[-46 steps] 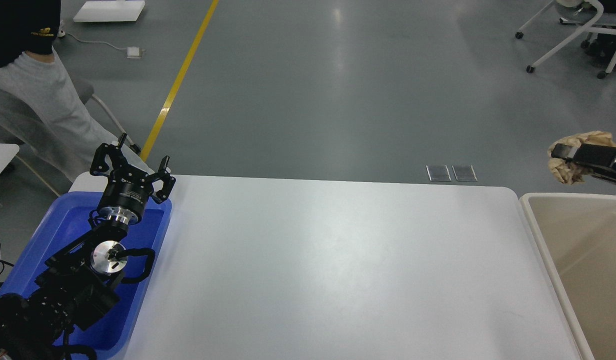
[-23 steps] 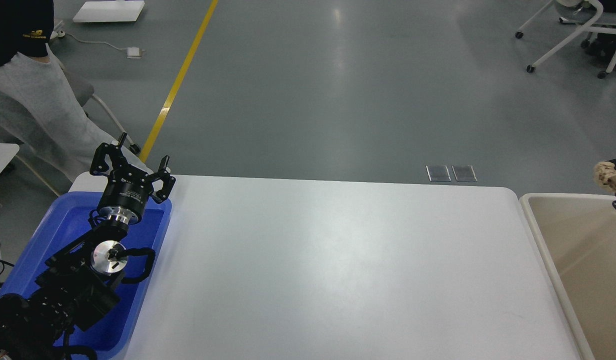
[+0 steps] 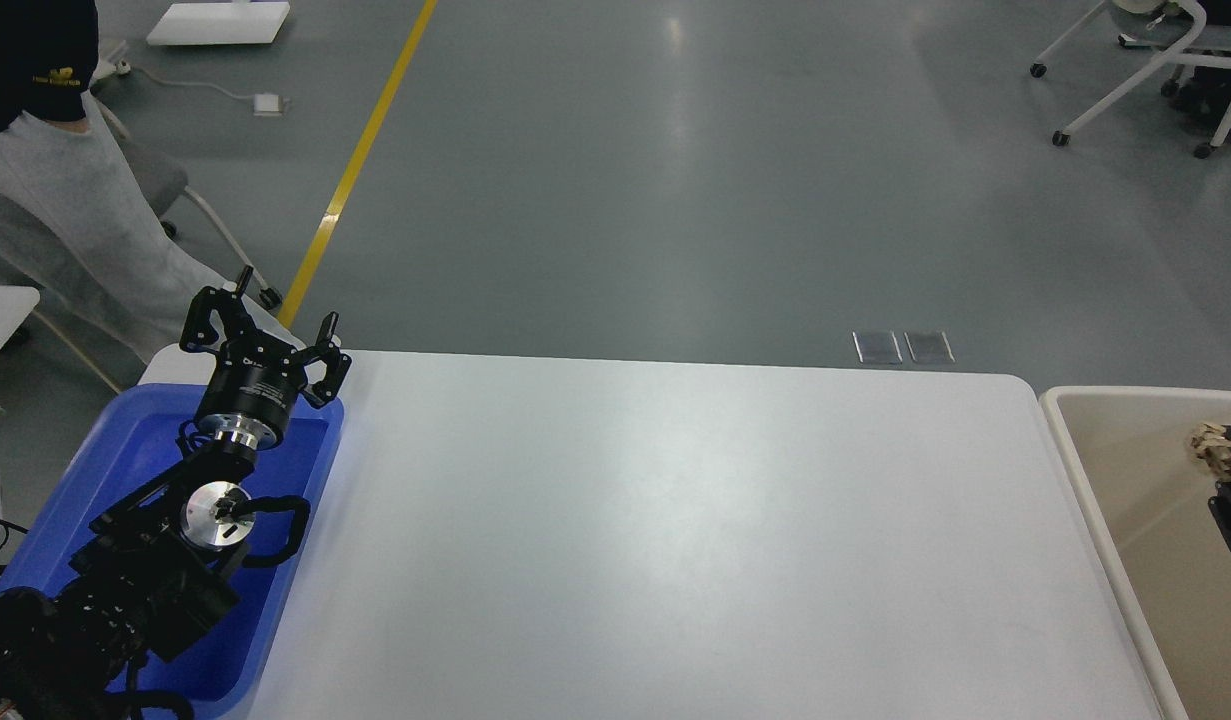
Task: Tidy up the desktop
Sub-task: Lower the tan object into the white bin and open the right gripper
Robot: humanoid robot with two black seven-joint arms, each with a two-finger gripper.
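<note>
The white desktop (image 3: 675, 520) fills the middle of the head view, with nothing lying on its surface. My left gripper (image 3: 265, 335) is open and empty, pointing up over the far end of the blue tray (image 3: 125, 450). My right gripper (image 3: 1230, 475) shows only partly at the right edge, small and dark, above the inside of the beige bin (image 3: 1075, 440). A crumpled brown paper ball (image 3: 1211, 447) sits at its tip and seems held there. The rest of the right arm is out of view.
A person in grey trousers (image 3: 65, 220) stands beyond the table's left corner. Rolling chairs (image 3: 1135, 60) stand at the far right on the grey floor. A yellow floor line (image 3: 365, 150) runs behind the table. The blue tray sits at the left end, the beige bin at the right end.
My right gripper has carried the paper ball rightward and down, from beyond the bin's far rim to over its inside. The left arm has not moved. The person has shifted slightly left.
</note>
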